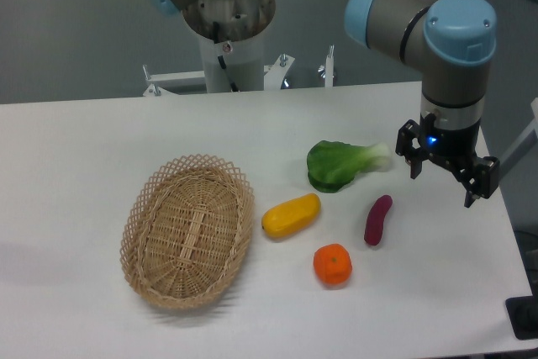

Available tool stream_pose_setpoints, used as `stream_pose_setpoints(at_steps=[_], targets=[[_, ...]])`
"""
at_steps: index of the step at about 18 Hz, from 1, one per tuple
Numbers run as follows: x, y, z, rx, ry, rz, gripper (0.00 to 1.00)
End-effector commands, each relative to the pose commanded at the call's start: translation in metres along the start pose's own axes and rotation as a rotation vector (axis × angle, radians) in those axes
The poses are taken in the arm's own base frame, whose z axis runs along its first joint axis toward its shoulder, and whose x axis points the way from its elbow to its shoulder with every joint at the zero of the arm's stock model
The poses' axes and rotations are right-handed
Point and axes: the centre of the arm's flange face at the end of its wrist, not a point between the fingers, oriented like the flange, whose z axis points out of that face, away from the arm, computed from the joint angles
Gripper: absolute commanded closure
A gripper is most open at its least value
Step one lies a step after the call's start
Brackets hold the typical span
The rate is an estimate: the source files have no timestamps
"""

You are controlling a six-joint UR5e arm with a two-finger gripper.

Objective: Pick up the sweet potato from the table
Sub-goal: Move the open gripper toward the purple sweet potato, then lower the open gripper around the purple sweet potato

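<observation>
Hovering over the table's (101,132) right side, the gripper (443,180) hangs w/ both fingers spread wide apart, nothing between them. One black finger (414,160) sits lower left, the other (473,187) lower right, tips pointing down. Blue light glows on the wrist just above.

Sweet potato (377,219) lies flat on the white top, below and left of the gripper, not touched by it. Slim, purple-magenta, slightly curved, long axis running approx. upper right to lower left. Clear gap between it and the nearer finger.

Around it:
- Orange (333,264), round, just left and toward the front edge of the potato, near but apart.
- Yellow veg (291,215), plumper oblong, further left, tilted w/ right end higher.
- Leafy green (340,164), dark leaves w/ pale stem end pointing right, behind the potato, between the yellow veg and the gripper.
- Wicker basket (141,233), oval, on the left part of the table, its rim close to the yellow veg but not touching. Nothing seen inside.

Arm's grey links and light-blue joint caps rise above the gripper to top right; the base stands behind the table's far edge at center.
</observation>
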Motion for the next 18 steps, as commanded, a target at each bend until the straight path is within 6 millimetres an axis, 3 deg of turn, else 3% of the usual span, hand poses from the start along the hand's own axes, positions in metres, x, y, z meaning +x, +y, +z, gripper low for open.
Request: stream_pose_setpoints(at_steps=[9,13,18], targets=[[0.006,-0.003,0.017,-0.002,0.031,-0.016,0.0],[0.016,-0.005,0.037,-0.003,0.071,-0.058,0.0],[0.022,-0.004,0.083,-0.02,0.14,-0.058,0.0]])
